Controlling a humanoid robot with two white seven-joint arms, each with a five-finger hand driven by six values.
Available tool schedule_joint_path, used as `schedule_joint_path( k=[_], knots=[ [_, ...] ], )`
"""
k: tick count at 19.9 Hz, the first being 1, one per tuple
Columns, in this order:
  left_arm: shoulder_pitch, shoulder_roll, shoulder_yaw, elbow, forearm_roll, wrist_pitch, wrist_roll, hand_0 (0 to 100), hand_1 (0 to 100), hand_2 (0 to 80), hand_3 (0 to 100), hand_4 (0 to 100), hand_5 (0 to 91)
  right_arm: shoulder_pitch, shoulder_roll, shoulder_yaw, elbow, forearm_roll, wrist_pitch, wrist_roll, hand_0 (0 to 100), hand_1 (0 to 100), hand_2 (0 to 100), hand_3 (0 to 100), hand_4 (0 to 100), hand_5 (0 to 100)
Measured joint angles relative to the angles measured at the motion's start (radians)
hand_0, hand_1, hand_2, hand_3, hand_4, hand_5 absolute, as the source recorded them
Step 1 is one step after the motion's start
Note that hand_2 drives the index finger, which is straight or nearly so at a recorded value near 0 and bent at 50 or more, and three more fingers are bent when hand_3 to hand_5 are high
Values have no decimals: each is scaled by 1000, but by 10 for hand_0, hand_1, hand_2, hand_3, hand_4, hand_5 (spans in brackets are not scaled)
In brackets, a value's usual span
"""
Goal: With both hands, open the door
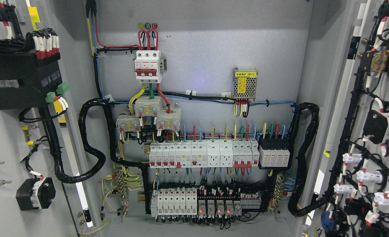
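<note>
Cabinet interior (pixel 207 82) exposed, left door (pixel 3 138) & right door (pixel 372 131) swung open.

Grey cabinet backplate (pixel 207 65) bearing breaker rows (pixel 202 154), red-topped main breaker (pixel 148 65), power supply (pixel 244 84).

The cabinet's back panel (pixel 207 65) at the centre of the frame looks like matt grey painted metal with a fine pebbled texture. The left door (pixel 3 138) and right door (pixel 352 108) share the same dull grey paint. The main breaker (pixel 148 65) at upper centre and the breaker rows (pixel 201 154) below are smooth white plastic. The small power supply (pixel 244 84) has a perforated bare-metal casing. The cable conduit (pixel 92 144) at the left is ribbed black plastic, faintly glossy.
</note>
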Motion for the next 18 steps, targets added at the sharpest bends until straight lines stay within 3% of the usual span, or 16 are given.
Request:
schedule_joint_path(
  k=[11, 18],
  knots=[
    [108, 60, 15, -337, 3, -50, -4, 120, 556, 0, 0, 0, 0, 246, -117, -159, -125, 160, -127, 13, 0, 500, 40, 0, 0, 0],
    [193, 151, 22, -698, 0, -55, -157, 120, 556, 0, 0, 0, 0, 480, -169, -304, -241, 230, -201, 14, 0, 500, 40, 0, 0, 0]
  ],
)
